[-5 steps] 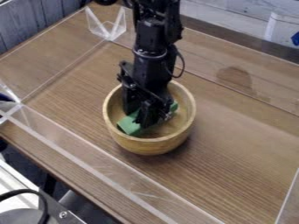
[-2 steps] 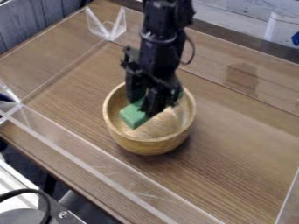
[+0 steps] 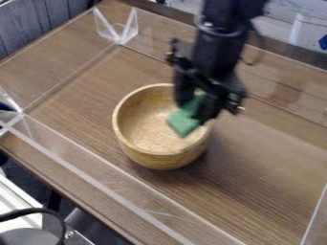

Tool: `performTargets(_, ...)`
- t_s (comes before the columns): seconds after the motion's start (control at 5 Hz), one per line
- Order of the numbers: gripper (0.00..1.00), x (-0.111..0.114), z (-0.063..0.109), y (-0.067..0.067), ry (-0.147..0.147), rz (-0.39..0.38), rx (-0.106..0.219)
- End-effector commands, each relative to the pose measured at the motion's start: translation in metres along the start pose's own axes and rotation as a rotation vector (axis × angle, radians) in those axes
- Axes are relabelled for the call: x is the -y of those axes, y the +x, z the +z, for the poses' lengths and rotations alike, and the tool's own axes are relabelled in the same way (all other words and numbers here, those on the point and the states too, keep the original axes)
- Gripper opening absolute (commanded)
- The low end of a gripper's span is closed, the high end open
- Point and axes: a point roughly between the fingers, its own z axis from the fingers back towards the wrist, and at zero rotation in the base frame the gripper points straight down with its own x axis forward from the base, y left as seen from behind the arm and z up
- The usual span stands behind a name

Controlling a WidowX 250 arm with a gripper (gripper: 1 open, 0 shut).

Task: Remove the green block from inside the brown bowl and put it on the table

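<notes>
The green block (image 3: 188,120) hangs tilted in the air, clamped between the black fingers of my gripper (image 3: 201,103), which is shut on it. It hovers over the right rim of the brown bowl (image 3: 151,140), a round tan wooden bowl whose inside now shows nothing in it. The bowl rests on the wood-grain table (image 3: 76,91). My gripper points down, and the dark arm rises out of the top of the frame.
Low clear acrylic walls (image 3: 90,177) edge the table on the near and left sides. A clear folded piece (image 3: 118,29) stands at the back left corner. Bare tabletop (image 3: 262,153) lies to the right of the bowl.
My gripper has lifted the green block out of the bowl and carried it up and to the right, to above the bowl's right rim. The bowl stayed put.
</notes>
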Motion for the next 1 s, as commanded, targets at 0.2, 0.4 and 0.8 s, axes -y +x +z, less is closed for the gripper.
performTargets(0.2,0.00,0.044,0.009,0.016,0.013,-0.026,0.069)
performTargets(0.4,0.00,0.052,0.000,0.013,-0.010,-0.009,0.052)
performTargets(0.8,0.00,0.060,-0.028,0.013,-0.139,-0.065,0.017)
